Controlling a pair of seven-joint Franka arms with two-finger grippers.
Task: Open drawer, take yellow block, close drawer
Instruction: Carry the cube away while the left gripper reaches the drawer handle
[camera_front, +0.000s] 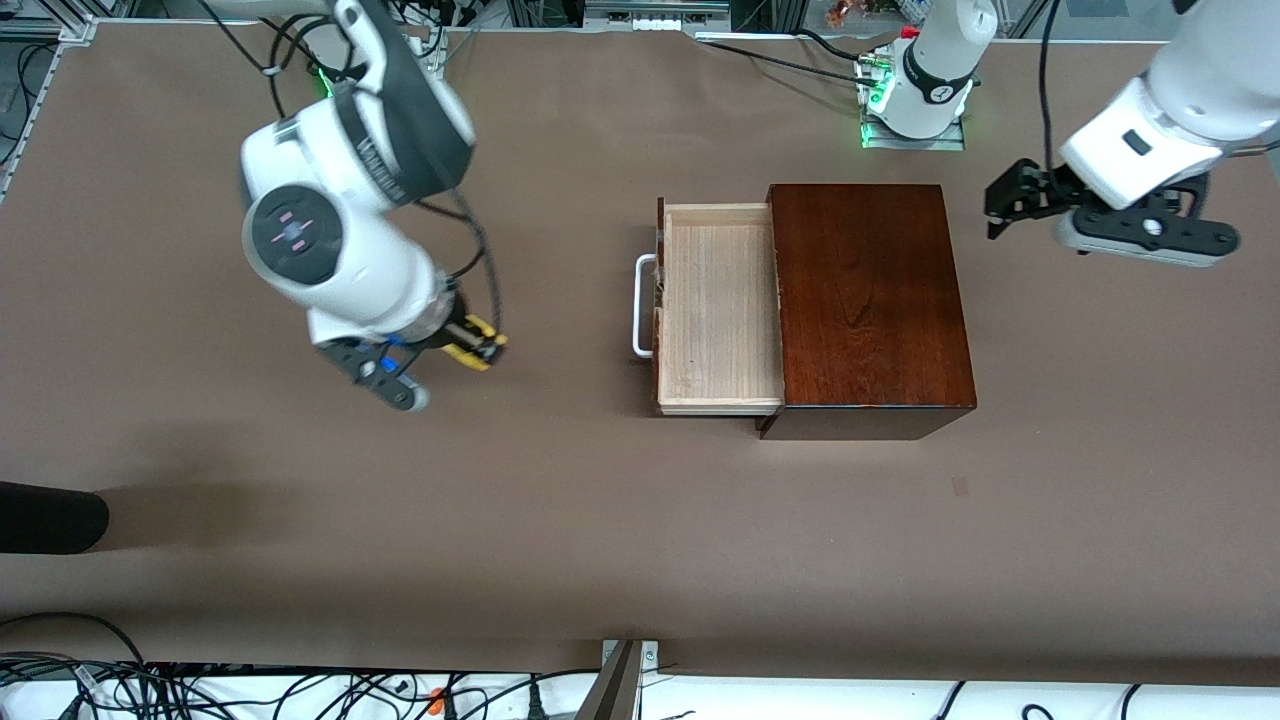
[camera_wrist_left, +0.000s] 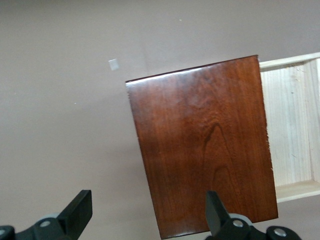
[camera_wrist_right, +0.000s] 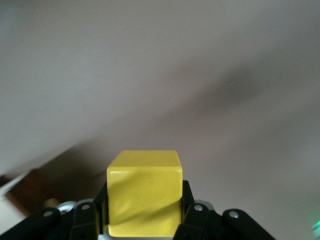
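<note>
1. My right fingers (camera_wrist_right: 145, 220) clamp the yellow block (camera_wrist_right: 144, 197) above bare tabletop (camera_front: 560, 520) toward the right arm's end.
2. My left fingers (camera_wrist_left: 147, 212) move spread wide above the tabletop beside the dark wooden box (camera_front: 868, 300).
3. The drawer (camera_front: 718, 305) stands pulled out, its tray bare.

Drawer (camera_front: 718, 305) pulled out of dark wooden box (camera_front: 868, 300); right gripper (camera_front: 480, 350) holds yellow block (camera_front: 472, 352) over table (camera_front: 300, 520); left gripper (camera_front: 1005, 200) spread apart, moving.
</note>
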